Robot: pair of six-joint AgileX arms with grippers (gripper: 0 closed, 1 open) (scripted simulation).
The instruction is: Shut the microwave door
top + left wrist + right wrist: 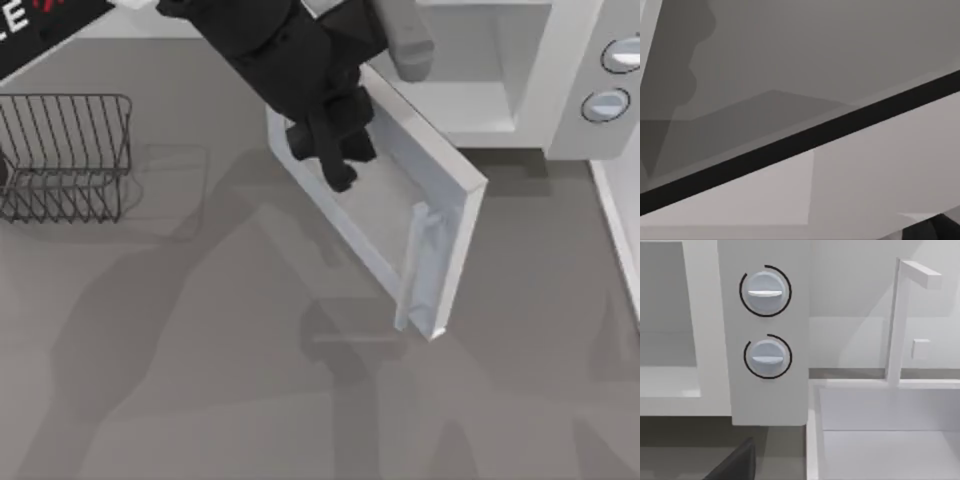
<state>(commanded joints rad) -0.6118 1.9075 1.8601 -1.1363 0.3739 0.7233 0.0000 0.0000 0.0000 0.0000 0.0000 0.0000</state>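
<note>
1. Microwave door point(385, 215) stands swung open from the white microwave body point(560, 90) at the table's far right, angled out toward the near side, its pale bar handle point(418, 262) near the free edge.
2. The left gripper point(335, 165) hangs over the door's hinge-side end, against its outer face; I cannot tell whether its dark fingers are apart or closed.
3. A wire basket point(65, 155) sits on the grey table point(200, 380) at the far left, well apart from the door.
4. The right wrist view faces the two round knobs point(765, 290) on the body's panel and a white sink point(885, 440) beside it; the state of the right gripper cannot be told.
</note>
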